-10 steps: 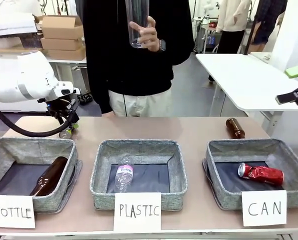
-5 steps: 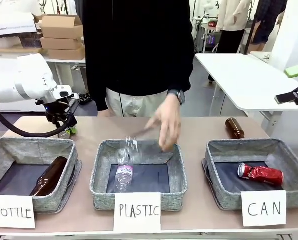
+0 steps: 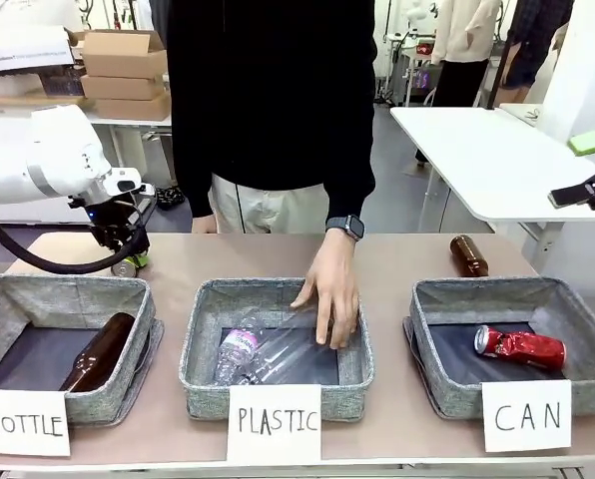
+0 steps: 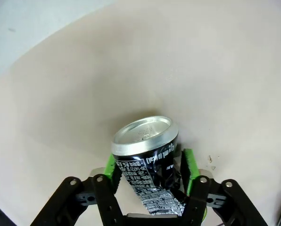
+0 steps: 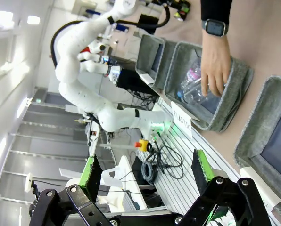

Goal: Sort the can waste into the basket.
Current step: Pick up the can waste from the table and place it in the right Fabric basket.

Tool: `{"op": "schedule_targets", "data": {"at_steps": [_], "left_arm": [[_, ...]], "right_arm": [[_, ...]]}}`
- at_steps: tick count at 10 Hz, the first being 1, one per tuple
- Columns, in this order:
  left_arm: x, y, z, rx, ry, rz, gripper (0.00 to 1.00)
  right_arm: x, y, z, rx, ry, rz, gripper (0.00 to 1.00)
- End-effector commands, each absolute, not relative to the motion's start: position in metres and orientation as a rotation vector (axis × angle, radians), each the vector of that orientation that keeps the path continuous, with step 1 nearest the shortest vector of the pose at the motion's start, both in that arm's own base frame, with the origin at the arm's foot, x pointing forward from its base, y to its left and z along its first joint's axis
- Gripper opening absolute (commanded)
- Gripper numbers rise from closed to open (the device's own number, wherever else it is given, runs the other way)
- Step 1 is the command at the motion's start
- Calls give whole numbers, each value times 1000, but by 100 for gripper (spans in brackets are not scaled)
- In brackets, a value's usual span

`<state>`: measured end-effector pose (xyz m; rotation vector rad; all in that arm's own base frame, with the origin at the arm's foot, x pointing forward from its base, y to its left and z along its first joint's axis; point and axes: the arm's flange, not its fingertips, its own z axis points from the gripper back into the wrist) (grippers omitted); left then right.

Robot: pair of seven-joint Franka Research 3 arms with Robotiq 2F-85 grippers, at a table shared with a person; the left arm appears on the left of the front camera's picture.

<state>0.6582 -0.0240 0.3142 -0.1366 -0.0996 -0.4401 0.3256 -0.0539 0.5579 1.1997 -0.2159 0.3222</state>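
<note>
Tabletop (image 3: 397,259) beige, matte, under dark can (image 4: 143,153); cardboard boxes (image 3: 123,65), white table (image 3: 487,160) beyond.

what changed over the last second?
The person's hand came down and laid the clear bottle in the PLASTIC basket. The left gripper shut on the dark can behind the BOTTLE basket. Unchanged: red can in the CAN basket, right gripper open.
</note>
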Motion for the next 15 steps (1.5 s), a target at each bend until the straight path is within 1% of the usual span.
{"op": "schedule_targets", "data": {"at_steps": [1, 7, 8, 9, 10, 11, 12, 13, 14, 15], "left_arm": [[657, -28, 312, -125, -86, -436, 0], [657, -24, 323, -150, -110, -404, 0], [652, -21, 337, -198, -116, -389, 0], [644, -17, 366, -214, -165, -377, 0], [628, -15, 406, -258, -214, -369, 0], [601, -9, 455, -317, -221, -361, 0], [546, 0, 522, -434, -229, -403, 0], [497, 4, 558, -524, -222, -463, 0], [438, 4, 583, -586, -280, -630, 0], [385, 3, 592, -639, -256, -733, 0]], "right_arm": [[325, -57, 559, 1196, -221, 352, 100], [325, -57, 559, 1196, -221, 352, 100], [325, -57, 559, 1196, -221, 352, 100], [325, -57, 559, 1196, -221, 352, 100], [325, -57, 559, 1196, -221, 352, 100], [325, -57, 559, 1196, -221, 352, 100], [325, -57, 559, 1196, -221, 352, 100], [325, -57, 559, 1196, -221, 352, 100], [325, -57, 559, 1196, -221, 352, 100], [325, -57, 559, 1196, -221, 352, 100]]}}
